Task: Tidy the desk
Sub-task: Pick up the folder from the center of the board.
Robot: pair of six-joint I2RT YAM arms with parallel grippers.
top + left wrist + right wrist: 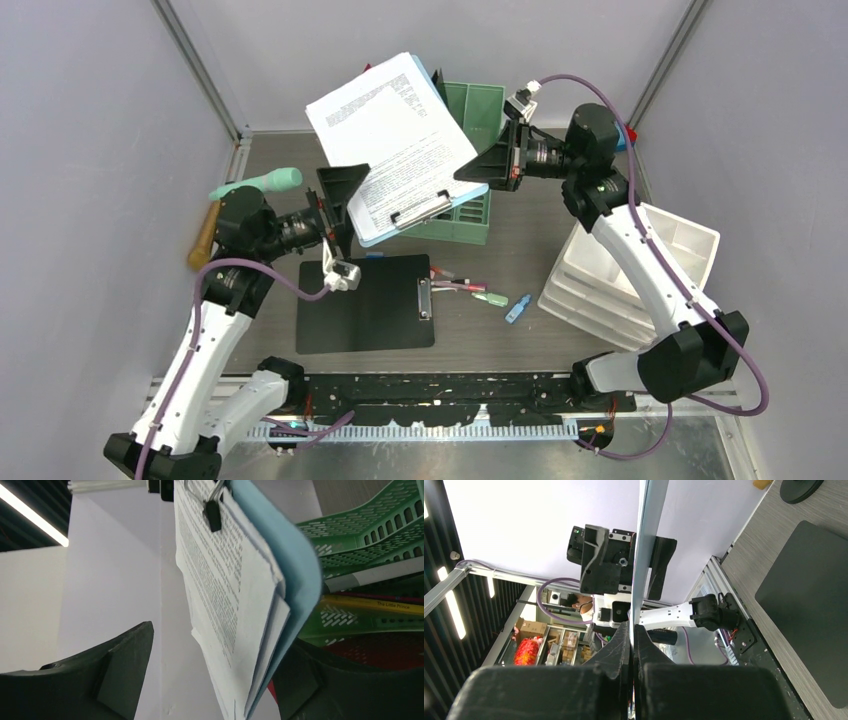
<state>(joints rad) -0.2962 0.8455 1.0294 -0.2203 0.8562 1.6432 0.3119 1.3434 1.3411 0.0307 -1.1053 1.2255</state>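
- Black clipboard [365, 305] lies flat on the desk [500, 340].
- Left gripper [220, 642] straddles the raised blue clipboard [295, 580], jaws apart, possibly touching it.
- Right gripper [633, 630] is clamped on its opposite edge.
- Only the left wrist view shows the yellow book [370, 605] in the green file rack [480, 110].

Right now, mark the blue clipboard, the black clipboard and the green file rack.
blue clipboard [300, 580]: left wrist view, on its blue backing board.
black clipboard [365, 305]: top external view, middle of its bare board.
green file rack [478, 105]: top external view, on its upper slotted wall.
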